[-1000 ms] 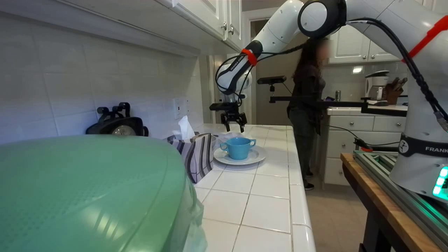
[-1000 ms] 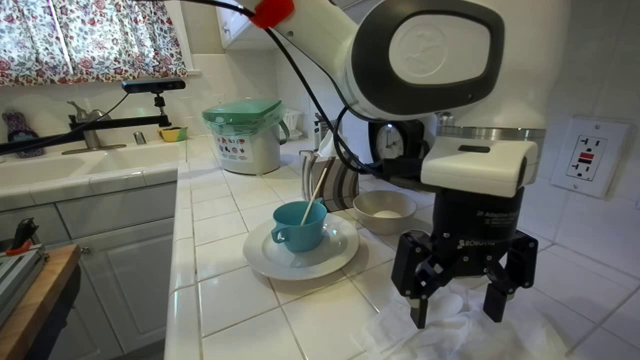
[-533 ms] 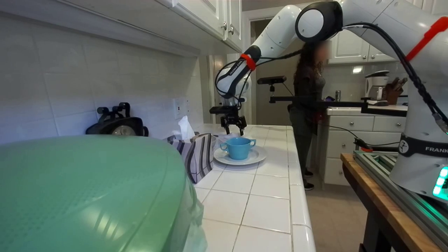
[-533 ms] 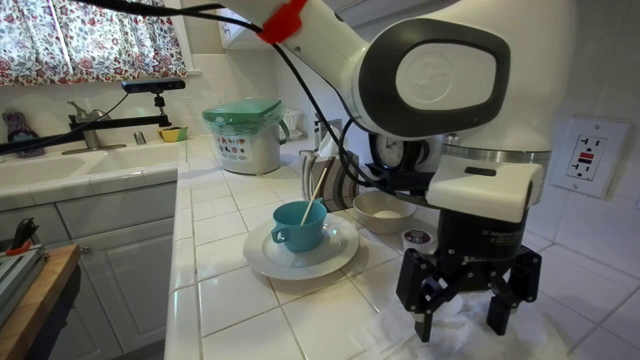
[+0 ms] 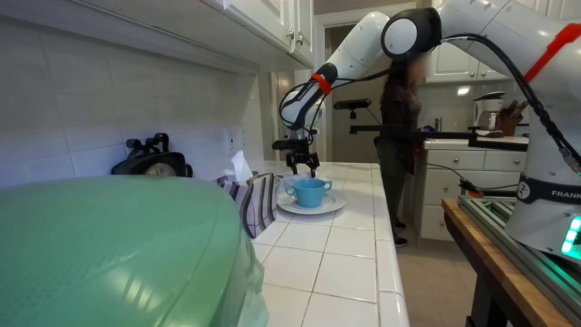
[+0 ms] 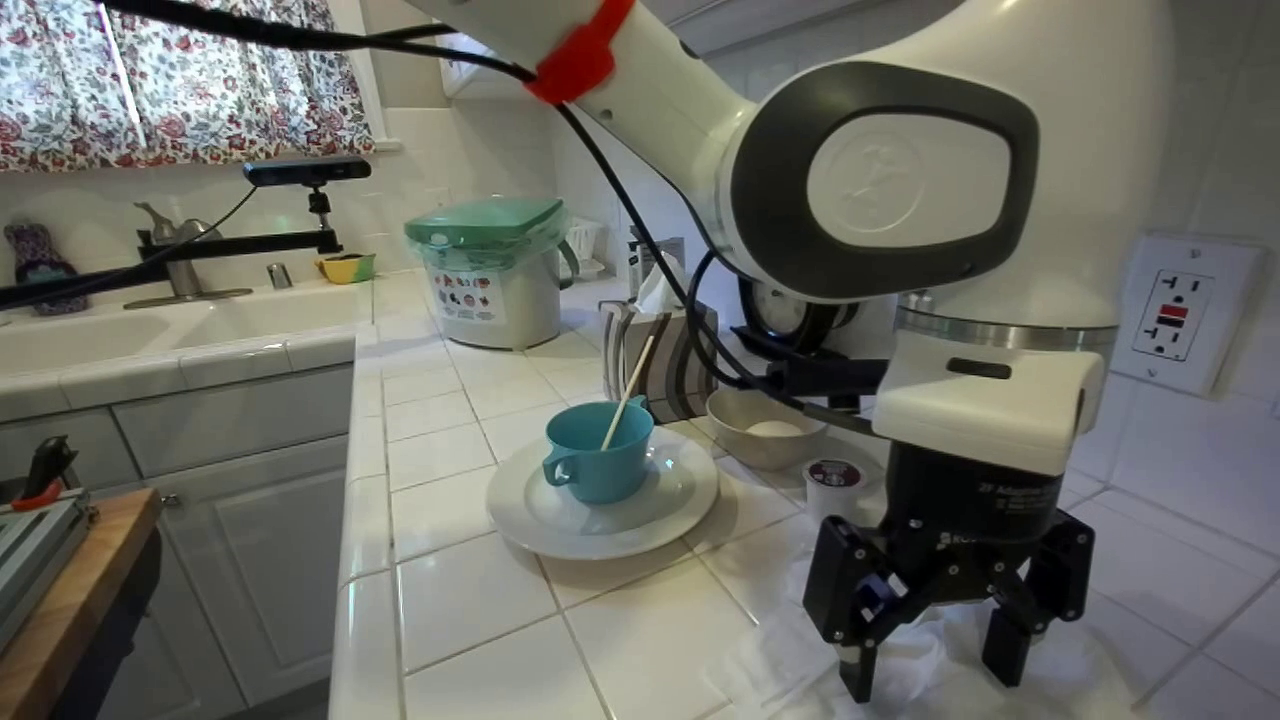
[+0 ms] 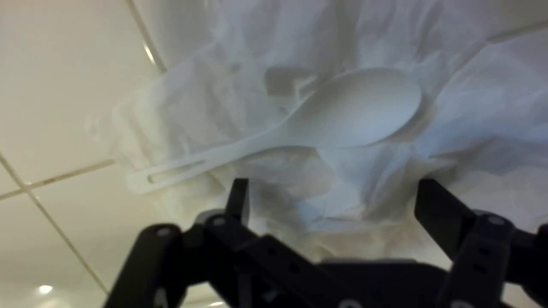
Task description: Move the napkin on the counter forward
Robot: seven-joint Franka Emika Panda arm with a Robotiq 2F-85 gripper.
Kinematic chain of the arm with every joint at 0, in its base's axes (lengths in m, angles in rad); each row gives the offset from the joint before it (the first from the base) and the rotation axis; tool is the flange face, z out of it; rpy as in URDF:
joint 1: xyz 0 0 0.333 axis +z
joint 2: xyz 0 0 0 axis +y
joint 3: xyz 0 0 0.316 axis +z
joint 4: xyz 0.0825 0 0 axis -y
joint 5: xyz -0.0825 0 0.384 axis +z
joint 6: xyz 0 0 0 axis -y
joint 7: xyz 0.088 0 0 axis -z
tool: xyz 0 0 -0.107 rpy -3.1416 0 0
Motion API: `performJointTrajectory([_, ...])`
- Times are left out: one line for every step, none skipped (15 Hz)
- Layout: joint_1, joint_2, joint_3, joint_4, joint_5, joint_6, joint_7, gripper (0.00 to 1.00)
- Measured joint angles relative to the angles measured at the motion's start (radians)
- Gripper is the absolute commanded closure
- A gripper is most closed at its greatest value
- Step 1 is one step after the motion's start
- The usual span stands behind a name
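The napkin is a thin, crumpled white sheet spread on the white tiled counter, by the wall. It fills much of the wrist view. A white plastic spoon lies across it. My gripper points down over the napkin with its jaws wide apart and nothing between them but napkin folds below. In both exterior views the gripper is low over the counter. Whether the fingertips touch the napkin I cannot tell. The striped thing is a tissue box with a tissue sticking out.
A blue cup with a stick stands on a white plate beside the gripper. A bowl and a small white pod cup are close behind it. A green-lidded bin stands farther off. Cabinets hang above the counter.
My gripper has come down towards the napkin and shifted slightly right in an exterior view, with its jaws staying open. The pod cup has come into view behind it. The napkin has not visibly moved.
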Motion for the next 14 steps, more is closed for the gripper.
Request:
performJointTrajectory([0.000, 0.004, 0.001, 0.003, 0.002, 0.001, -0.001, 0.26])
performJointTrajectory([0.000, 0.007, 0.001, 0.005, 0.005, 0.003, -0.002, 0.34])
performJointTrajectory([-0.001, 0.009, 0.001, 0.011, 0.008, 0.005, -0.003, 0.42])
performJointTrajectory([-0.001, 0.009, 0.001, 0.017, 0.009, 0.006, -0.004, 0.51])
performJointTrajectory([-0.002, 0.009, 0.001, 0.022, 0.010, 0.006, -0.004, 0.58])
performJointTrajectory([-0.002, 0.010, 0.001, 0.026, 0.010, 0.006, -0.004, 0.67])
performJointTrajectory([-0.003, 0.010, 0.001, 0.029, 0.010, 0.006, -0.005, 0.73])
performJointTrajectory([-0.003, 0.010, 0.001, 0.031, 0.010, 0.006, -0.005, 0.81])
performJointTrajectory([-0.004, 0.010, 0.001, 0.033, 0.010, 0.006, -0.006, 0.89])
performJointTrajectory([-0.005, 0.010, 0.001, 0.035, 0.010, 0.006, -0.006, 0.96])
performJointTrajectory([-0.007, 0.010, 0.001, 0.036, 0.011, 0.006, -0.008, 1.00])
performJointTrajectory([-0.008, 0.010, 0.001, 0.036, 0.011, 0.006, -0.010, 1.00])
performJointTrajectory([-0.009, 0.010, 0.001, 0.036, 0.011, 0.005, -0.010, 1.00])
performJointTrajectory([-0.010, 0.010, 0.000, 0.038, 0.011, 0.005, -0.010, 1.00])
